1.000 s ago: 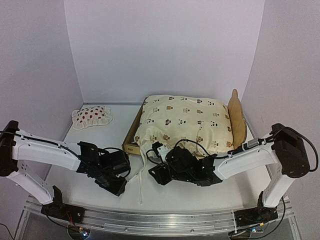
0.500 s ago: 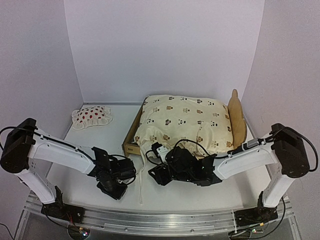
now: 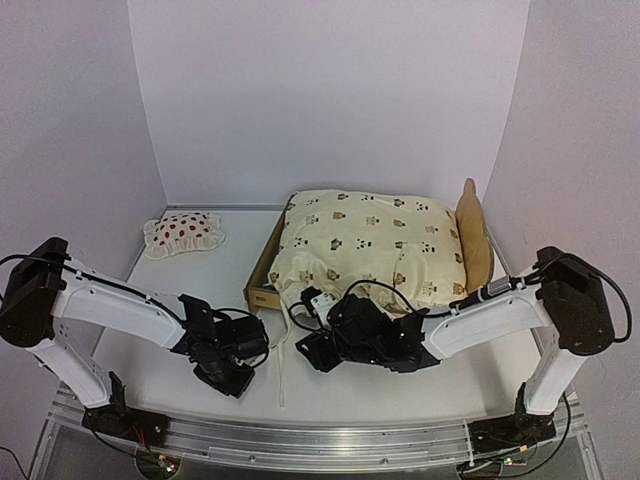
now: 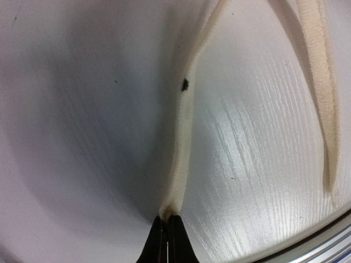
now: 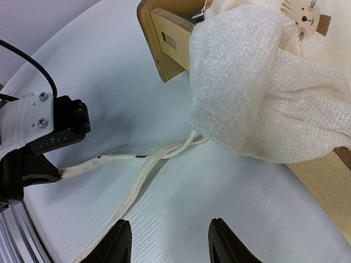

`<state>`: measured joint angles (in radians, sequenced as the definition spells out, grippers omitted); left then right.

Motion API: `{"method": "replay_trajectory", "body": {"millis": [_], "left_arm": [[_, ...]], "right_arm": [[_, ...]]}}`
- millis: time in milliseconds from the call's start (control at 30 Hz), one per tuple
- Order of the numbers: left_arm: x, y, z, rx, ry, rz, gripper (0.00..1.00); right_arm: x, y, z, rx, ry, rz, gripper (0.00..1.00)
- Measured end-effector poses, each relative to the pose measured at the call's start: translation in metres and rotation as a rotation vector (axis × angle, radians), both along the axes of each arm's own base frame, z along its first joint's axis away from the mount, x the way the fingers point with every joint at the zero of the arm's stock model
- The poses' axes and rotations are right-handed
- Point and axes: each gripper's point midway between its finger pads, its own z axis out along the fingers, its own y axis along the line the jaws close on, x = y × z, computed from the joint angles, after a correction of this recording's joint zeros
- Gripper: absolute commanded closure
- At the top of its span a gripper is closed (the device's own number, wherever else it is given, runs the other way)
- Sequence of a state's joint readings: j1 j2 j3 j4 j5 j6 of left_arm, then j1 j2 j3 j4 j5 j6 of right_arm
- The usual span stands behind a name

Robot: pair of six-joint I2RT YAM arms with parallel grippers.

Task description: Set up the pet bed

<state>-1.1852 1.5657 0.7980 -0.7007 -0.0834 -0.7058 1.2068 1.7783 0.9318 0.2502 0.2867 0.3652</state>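
White tabletop (image 3: 190,290) is enclosed by pale lilac walls (image 3: 320,100). The left gripper (image 4: 167,235) is seen fully closed, and the end of a cream tie string (image 4: 184,137) is pinched between its tips. From there the string is laid straight ahead of it across the table. A second string (image 4: 323,82) is seen ahead and to its right, apart from the fingers. The right gripper (image 5: 171,241) is held partly open just above the table, and nothing is gripped by it. The pet bed (image 5: 164,38) is placed just ahead of the right gripper, with one plywood corner exposed, and it is draped with a cream animal-print cover (image 3: 370,245). A strawberry pillow (image 3: 183,232) is set well beyond the left gripper.
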Motion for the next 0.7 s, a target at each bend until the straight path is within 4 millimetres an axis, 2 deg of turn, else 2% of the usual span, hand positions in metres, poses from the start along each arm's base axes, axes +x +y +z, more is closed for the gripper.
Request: {"method": "replay_trajectory", "body": {"millis": [100,167,267,400,567,700], "left_arm": [[0.001,0.000,0.002,-0.030,-0.013,0.003,1.00],[0.003,-0.006,0.009,-0.083,-0.034,0.003,1.00],[0.004,-0.008,0.011,-0.094,-0.039,0.003,1.00],[0.005,-0.012,0.013,-0.129,-0.052,0.004,1.00],[0.003,-0.007,0.008,-0.130,-0.051,0.004,1.00],[0.004,-0.010,0.012,-0.155,-0.061,0.004,1.00]], "right_arm": [[0.004,0.009,0.000,-0.003,-0.005,0.004,0.51],[0.012,0.027,0.006,0.013,-0.022,0.002,0.51],[0.013,0.029,0.006,0.014,-0.025,0.001,0.50],[0.033,0.042,0.004,0.004,-0.075,-0.068,0.50],[0.048,0.041,-0.015,-0.045,-0.112,-0.143,0.50],[0.057,0.039,-0.026,-0.070,-0.141,-0.188,0.50]]}}
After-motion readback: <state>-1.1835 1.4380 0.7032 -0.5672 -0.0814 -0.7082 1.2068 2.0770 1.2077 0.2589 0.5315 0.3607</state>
